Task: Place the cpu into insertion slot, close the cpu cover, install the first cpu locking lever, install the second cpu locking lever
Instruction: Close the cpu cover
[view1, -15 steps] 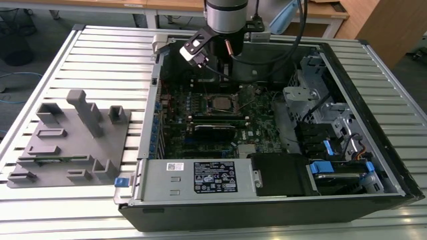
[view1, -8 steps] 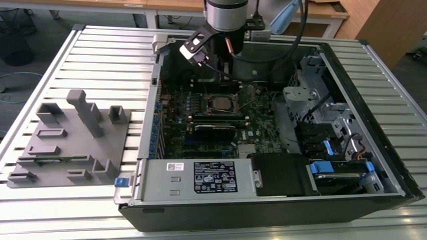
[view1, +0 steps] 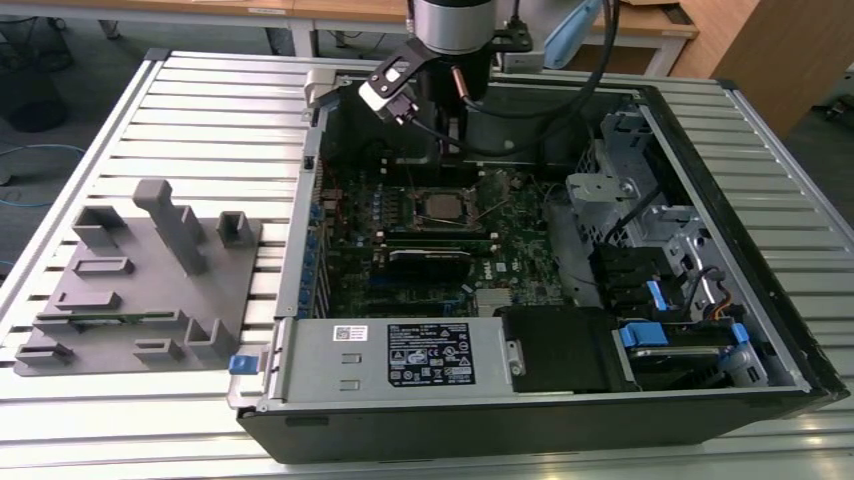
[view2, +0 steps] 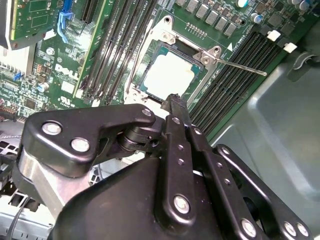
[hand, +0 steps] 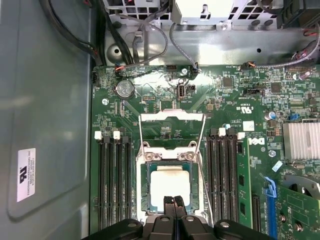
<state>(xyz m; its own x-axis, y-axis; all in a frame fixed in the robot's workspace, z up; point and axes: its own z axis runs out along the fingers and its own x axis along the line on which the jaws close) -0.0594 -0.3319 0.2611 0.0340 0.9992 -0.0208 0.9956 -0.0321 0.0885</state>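
1. The cpu (hand: 170, 186) lies flat in the insertion slot (hand: 167, 154) on the green motherboard (hand: 235, 115), pale metal top up. The exterior view shows it (view1: 438, 203) mid-board inside the open computer case (view1: 747, 330).
2. The cpu cover (hand: 172, 116) is swung open, off the chip. Board shows through its one square window.
3. Two thin lever rods (hand: 141, 132) flank the socket, unlatched. In the second wrist view, one (view2: 240, 66) juts over the black memory slots (view2: 235, 90).
4. The gripper (hand: 174, 202) sits at the chip's edge, tips pressed together and holding nothing. Whether it touches, I cannot tell.
5. One white sticker (hand: 26, 175) marks the case wall, and one black-and-white label (view1: 430, 353) the power supply (view1: 320, 360).
6. One grey fixture tray (view1: 134, 280) lies beside the case on the slatted table (view1: 200, 100).
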